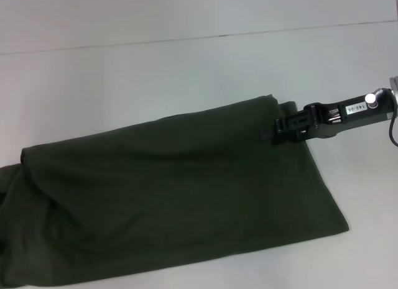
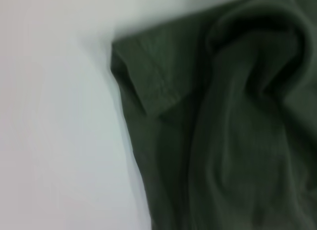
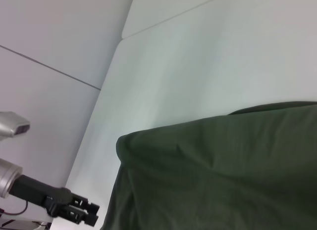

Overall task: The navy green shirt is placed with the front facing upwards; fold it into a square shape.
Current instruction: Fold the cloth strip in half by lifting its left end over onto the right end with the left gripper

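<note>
Olive-green shirt (image 1: 180,202): spread across white table (image 1: 155,71), already folded lengthwise into a long band, no chest print showing
Sleeve (image 2: 143,76): seen by left wrist camera, tucked over bunched cloth at one end
Right gripper (image 1: 277,128): at far right edge of the band, hovering above cloth; cannot tell whether open or closed
Left gripper (image 3: 81,212): low beside shirt's other end, fingers apart, holding nothing
Progress: roughly midway; crosswise folds into a square probably remain

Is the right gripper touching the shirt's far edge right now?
Not touching; hovering above it. In the head view the right gripper has its tip overlapping the far right edge of the navy green shirt, with no white table showing between them.
</note>
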Controlling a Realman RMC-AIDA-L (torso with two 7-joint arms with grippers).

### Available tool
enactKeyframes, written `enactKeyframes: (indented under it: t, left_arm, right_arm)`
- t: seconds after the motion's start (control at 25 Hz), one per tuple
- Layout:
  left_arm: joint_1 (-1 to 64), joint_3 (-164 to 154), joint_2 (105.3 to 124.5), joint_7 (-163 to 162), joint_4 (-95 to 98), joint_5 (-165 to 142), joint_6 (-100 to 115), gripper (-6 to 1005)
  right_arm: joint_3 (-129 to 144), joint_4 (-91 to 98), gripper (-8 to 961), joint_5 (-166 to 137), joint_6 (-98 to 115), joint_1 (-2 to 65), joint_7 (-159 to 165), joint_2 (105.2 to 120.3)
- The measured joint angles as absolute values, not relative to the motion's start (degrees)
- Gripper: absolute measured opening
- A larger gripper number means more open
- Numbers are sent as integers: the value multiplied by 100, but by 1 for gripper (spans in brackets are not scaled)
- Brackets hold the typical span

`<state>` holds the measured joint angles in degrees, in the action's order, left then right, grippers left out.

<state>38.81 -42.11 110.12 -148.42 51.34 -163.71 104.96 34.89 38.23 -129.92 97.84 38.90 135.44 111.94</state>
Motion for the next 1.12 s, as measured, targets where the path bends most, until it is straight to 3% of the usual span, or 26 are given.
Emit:
enactKeyframes:
  t: [0.08, 0.2, 1.12]
  left_arm:
    - [3886, -4053, 10998, -14843, 5153, -16365, 10370, 486]
    - [3898, -3749, 10989, -14834, 5073, -16330, 10118, 721]
    - [3906, -3630, 10909, -14984, 4450, -16374, 9336, 732]
  right_arm:
    - [3489, 3829, 577, -12991, 9764, 3874, 13543, 11195]
    - [3489, 3840, 577, -12994, 9729, 3858, 13543, 11193]
    - [3551, 3803, 576, -13017, 9649, 3814, 13592, 11128]
